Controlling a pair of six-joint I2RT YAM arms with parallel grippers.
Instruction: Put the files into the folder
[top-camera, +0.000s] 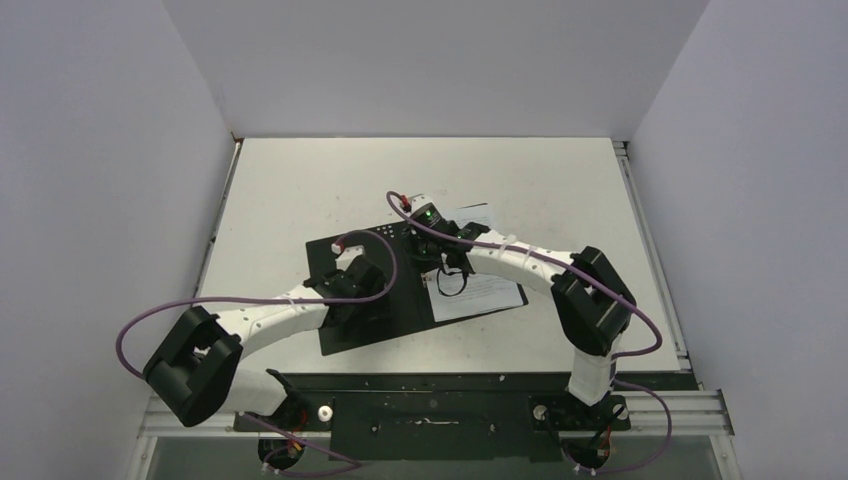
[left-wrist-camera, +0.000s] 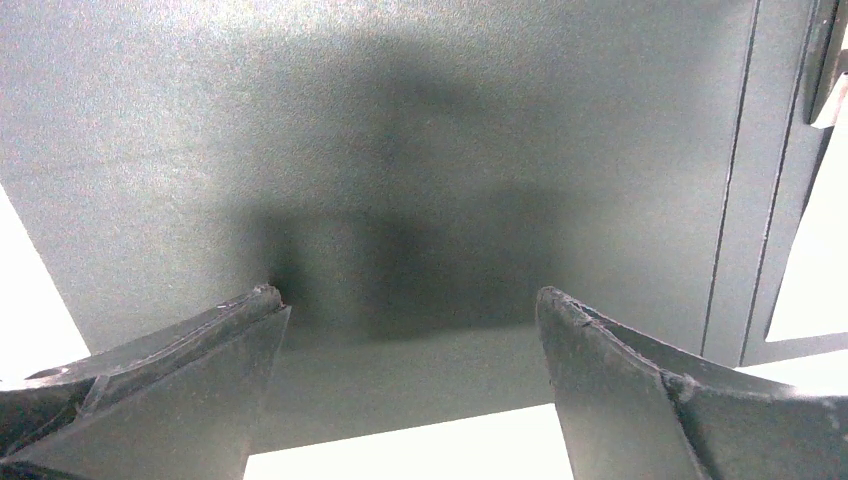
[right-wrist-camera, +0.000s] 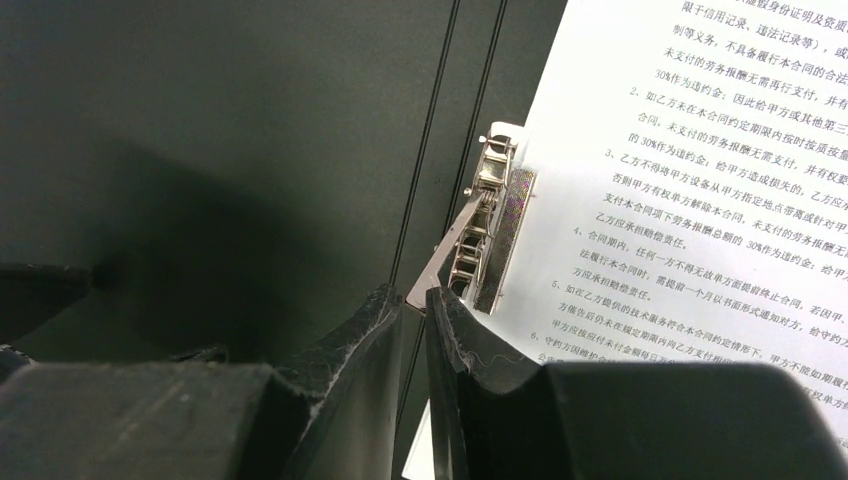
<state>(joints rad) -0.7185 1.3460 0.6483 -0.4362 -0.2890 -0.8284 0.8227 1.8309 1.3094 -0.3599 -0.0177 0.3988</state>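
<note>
Right wrist view: the right end effector (right-wrist-camera: 413, 297) is narrow, with only a slim gap between its jaws. The pointed tip of the lever (right-wrist-camera: 448, 250) sits right at that gap; I cannot tell whether it is pinched. The lever rises at a slant from the metal clip (right-wrist-camera: 487, 190), which lies beside the spine creases of the folder (right-wrist-camera: 200, 150). The clip sits on the left edge of the files (right-wrist-camera: 700, 200), white sheets covered in dense black print.

From the top view, the folder lies open with its black inside up on the white surface (top-camera: 330, 180), turned a little askew and toward the near side. The files lie over its right half. The right arm reaches in from the right, and its end effector sits at the spine, near the folder's far edge. The left arm reaches in from the left, and the left end effector (top-camera: 362, 272) is over the folder's left half.

In the left wrist view, the left jaws stand wide apart, with bare black cover between them. The tips are low over that cover, but I cannot tell whether they touch it.
</note>
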